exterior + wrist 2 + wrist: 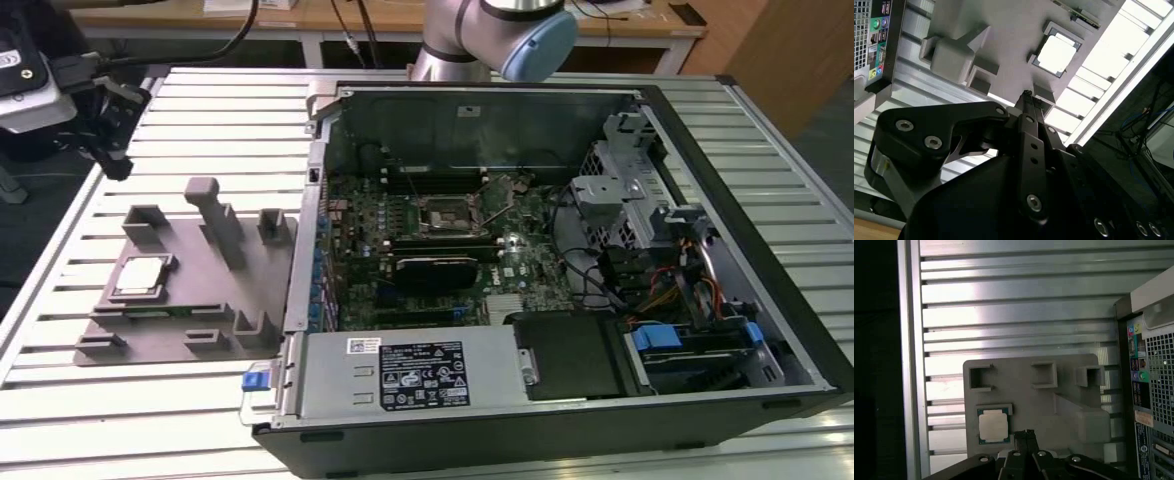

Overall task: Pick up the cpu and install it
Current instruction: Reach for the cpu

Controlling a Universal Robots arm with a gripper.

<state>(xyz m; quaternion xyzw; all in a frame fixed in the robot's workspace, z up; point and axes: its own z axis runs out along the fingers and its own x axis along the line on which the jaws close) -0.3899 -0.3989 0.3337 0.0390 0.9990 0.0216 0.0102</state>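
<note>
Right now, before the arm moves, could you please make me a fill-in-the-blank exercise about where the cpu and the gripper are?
1. The cpu lies on the ____ fixture plate.
2. That plate sits on the exterior view's ____ of the computer case.
3. The gripper, high above the table, holds ____.
Missing words: grey; left; nothing.

arm (497,35) cut off at exterior view's edge | computer case (534,440) near side cropped in exterior view | gripper (1026,95) body hides part of fixture plate (1004,40) and table (1104,75) in second wrist view | label (424,372) print too small to read
</note>
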